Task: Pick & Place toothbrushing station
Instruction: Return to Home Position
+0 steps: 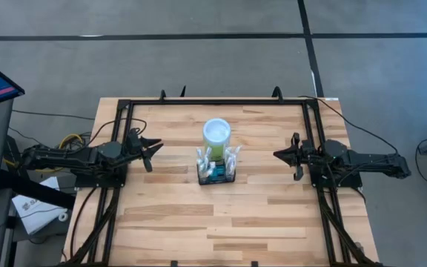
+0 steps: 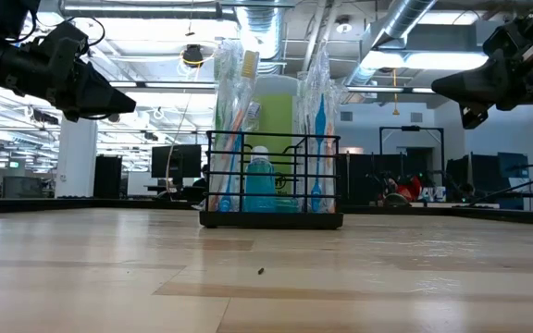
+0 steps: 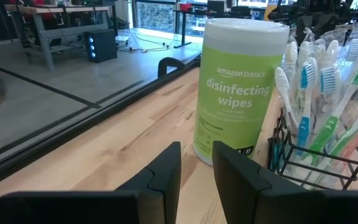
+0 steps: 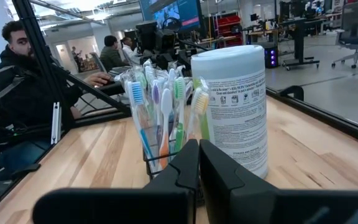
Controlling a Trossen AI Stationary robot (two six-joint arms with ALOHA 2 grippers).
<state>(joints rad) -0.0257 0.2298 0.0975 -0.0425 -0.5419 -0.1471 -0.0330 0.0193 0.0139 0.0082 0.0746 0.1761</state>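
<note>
A lime-green cylindrical canister of disinfecting wipes with a white lid (image 3: 238,93) stands upright on the light wooden plank tabletop (image 1: 199,222) (its printed name faces the table's left side). Beyond the table, a person in dark clothing (image 4: 23,87) sits at a desk.

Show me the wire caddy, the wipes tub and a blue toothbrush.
wire caddy (image 2: 271,220): low view, black base rim.
wipes tub (image 3: 238,93): left wrist view, green label.
blue toothbrush (image 2: 319,153): low view, its handle.

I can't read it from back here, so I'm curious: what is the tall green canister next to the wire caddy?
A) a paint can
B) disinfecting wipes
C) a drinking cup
B: in the left wrist view, the green canister beside the wire caddy bears a label reading "disinfecting wipes".
</note>
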